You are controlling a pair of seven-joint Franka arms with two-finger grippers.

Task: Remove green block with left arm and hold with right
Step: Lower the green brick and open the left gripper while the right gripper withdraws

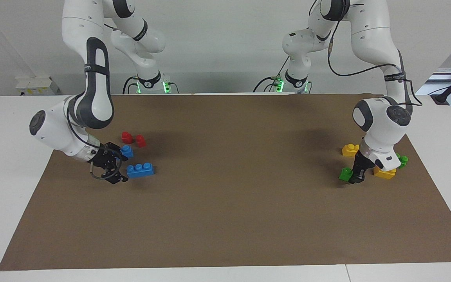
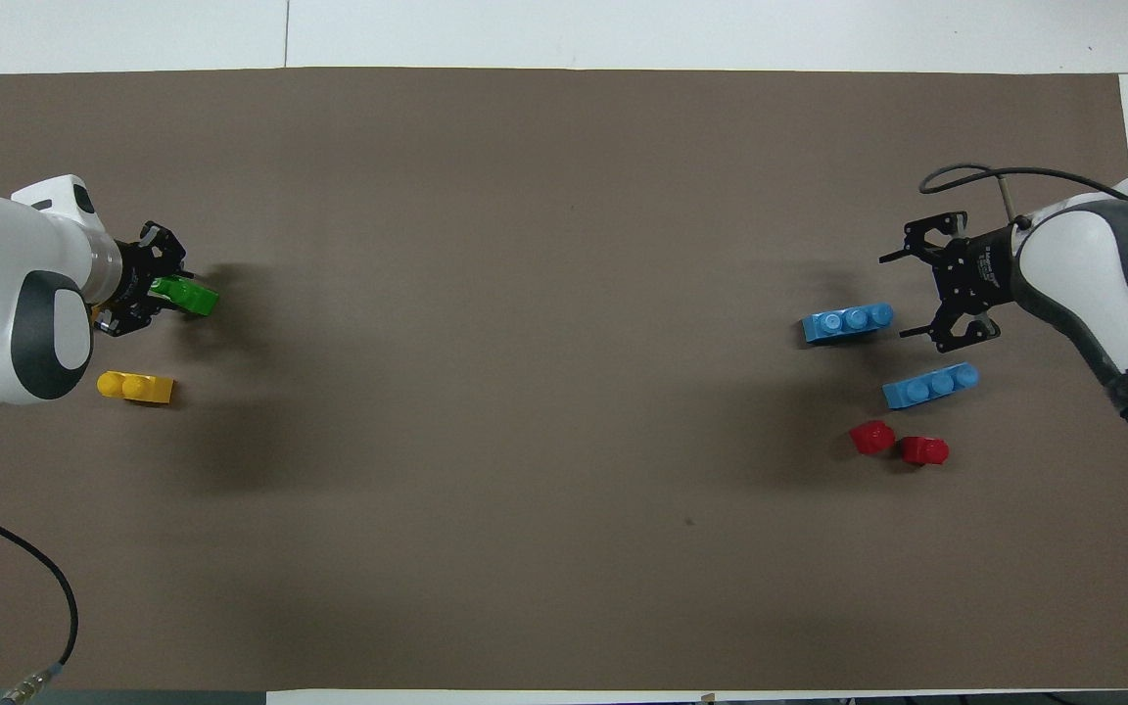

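- Brown paper (image 1: 225, 219) covers the white table, and the bricks sit in two clusters at its two ends.
- At the left arm's end, the green block (image 2: 184, 294) lies on the paper, farther from the robots than a loose yellow brick (image 2: 136, 387).
- At the end of that block is the left gripper (image 1: 356, 174), its jaws opening around it low at the paper.
- Just beside it in the facing view stands another yellow brick (image 1: 384, 172) with a second green brick (image 1: 403, 160) touching it; whether the two are pressed together I cannot tell.
- Risk: the jaws are around only the block's end, so a lift could let it pivot or slip out.
- Risk: the wrist hangs close over the yellow brick, and a sideways pull might knock that stack.
- At the right arm's end, the right gripper (image 1: 110, 168) hovers low with jaws apart, beside a blue brick (image 1: 141, 170) and gripping nothing.
- A second blue brick (image 1: 127, 150) and two red pieces (image 1: 133, 139) lie nearer the robots.
- Risk: the right hand is well apart from the green block, so the pull would go unbraced, and its open fingers could nudge the blue brick.
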